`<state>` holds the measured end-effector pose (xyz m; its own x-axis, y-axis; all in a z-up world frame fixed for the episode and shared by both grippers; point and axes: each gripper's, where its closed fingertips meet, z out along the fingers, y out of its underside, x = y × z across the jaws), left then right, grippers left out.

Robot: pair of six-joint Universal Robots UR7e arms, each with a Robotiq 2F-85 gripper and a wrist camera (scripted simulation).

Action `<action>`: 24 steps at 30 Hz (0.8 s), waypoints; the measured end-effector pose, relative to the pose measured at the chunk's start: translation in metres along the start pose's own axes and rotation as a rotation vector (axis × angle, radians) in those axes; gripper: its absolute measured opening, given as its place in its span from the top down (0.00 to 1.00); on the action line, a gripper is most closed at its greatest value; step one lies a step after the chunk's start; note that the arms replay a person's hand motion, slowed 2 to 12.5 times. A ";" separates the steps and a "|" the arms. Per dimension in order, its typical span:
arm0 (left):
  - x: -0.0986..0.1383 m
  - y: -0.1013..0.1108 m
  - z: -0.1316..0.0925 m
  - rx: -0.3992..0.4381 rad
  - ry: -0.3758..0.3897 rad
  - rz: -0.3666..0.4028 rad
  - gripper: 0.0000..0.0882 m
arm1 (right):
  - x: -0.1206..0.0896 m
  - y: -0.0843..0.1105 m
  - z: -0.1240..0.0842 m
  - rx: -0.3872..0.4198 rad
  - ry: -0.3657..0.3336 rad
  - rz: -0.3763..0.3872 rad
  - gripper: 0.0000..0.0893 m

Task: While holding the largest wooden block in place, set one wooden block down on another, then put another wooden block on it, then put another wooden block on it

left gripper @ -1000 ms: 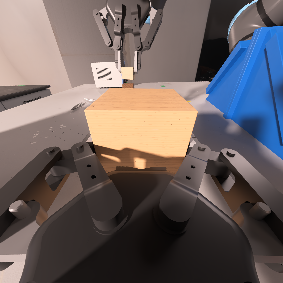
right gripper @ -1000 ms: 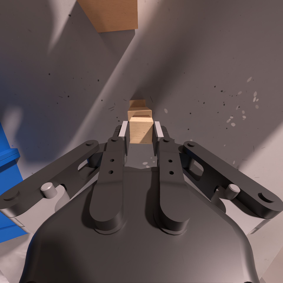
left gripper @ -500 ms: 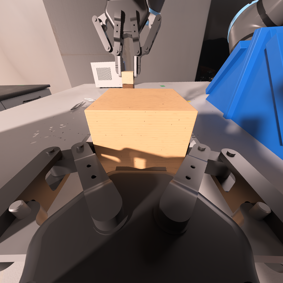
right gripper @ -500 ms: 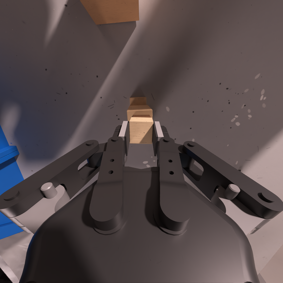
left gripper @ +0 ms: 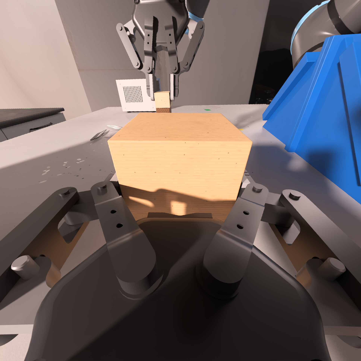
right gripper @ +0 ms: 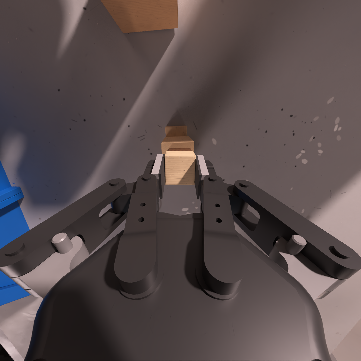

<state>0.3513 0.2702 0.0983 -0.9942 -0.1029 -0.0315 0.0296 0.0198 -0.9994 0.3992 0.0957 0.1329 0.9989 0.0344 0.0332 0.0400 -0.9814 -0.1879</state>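
Wooden blocks are the matter here, and the largest wooden block sits on the grey table squarely between the fingers of the left gripper, which are spread wide and pressed against its two side faces, clamping it where it stands. Its top face is bare.

Beyond it, the right gripper hangs over the far part of the table, pointing down. In the right wrist view its fingers are closed on the small wooden block, their pale pads flat against its left and right sides. Directly beneath that block lies a dark wooden block, and under that one a lighter, lower block, so they form a short stack on the table. From the left wrist view the small wooden block appears to sit right on the block below it, though whether the faces actually touch is hard to tell from either angle.

A blue bin stands on the table to the right of the largest block. A white vented box rests near the table's far edge, behind the right gripper, and a pair of metal tweezers lies on the table to the left.
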 end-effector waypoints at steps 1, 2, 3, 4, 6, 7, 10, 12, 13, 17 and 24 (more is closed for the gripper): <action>0.000 0.000 0.000 0.000 0.000 0.000 0.14 | 0.000 0.000 0.000 0.000 -0.001 0.001 0.70; 0.000 0.000 0.000 0.000 0.000 0.000 0.14 | 0.000 0.000 0.000 0.000 -0.002 0.001 0.70; 0.000 0.000 0.000 0.000 0.000 -0.001 0.14 | 0.000 0.000 0.001 0.000 -0.003 0.001 0.70; 0.000 0.000 0.000 0.000 0.000 -0.001 0.14 | 0.000 0.000 0.001 0.000 -0.004 0.001 0.70; 0.000 0.000 0.000 0.000 0.000 -0.001 0.14 | 0.000 0.000 0.001 -0.002 -0.006 0.000 0.70; 0.000 0.000 0.000 0.000 0.000 -0.001 0.14 | 0.000 0.000 0.002 -0.003 -0.007 0.000 0.70; 0.000 0.000 0.000 0.000 0.001 0.000 0.14 | 0.000 0.000 0.002 -0.004 -0.005 -0.002 0.70; 0.000 0.000 0.000 0.000 0.001 0.000 0.14 | 0.000 0.000 0.003 -0.003 -0.005 -0.002 0.70; 0.000 0.000 0.000 0.000 0.001 0.000 0.14 | 0.000 0.000 0.003 -0.002 -0.005 -0.001 0.70; 0.000 0.000 0.000 0.000 0.001 0.000 0.14 | 0.000 0.000 0.003 0.002 -0.007 0.000 0.71; 0.000 0.000 0.000 0.000 0.001 -0.001 0.14 | -0.001 -0.001 0.002 0.008 0.000 -0.002 0.44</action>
<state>0.3512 0.2702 0.0983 -0.9944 -0.1015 -0.0309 0.0291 0.0194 -0.9994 0.3979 0.0966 0.1307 0.9988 0.0367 0.0338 0.0426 -0.9798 -0.1956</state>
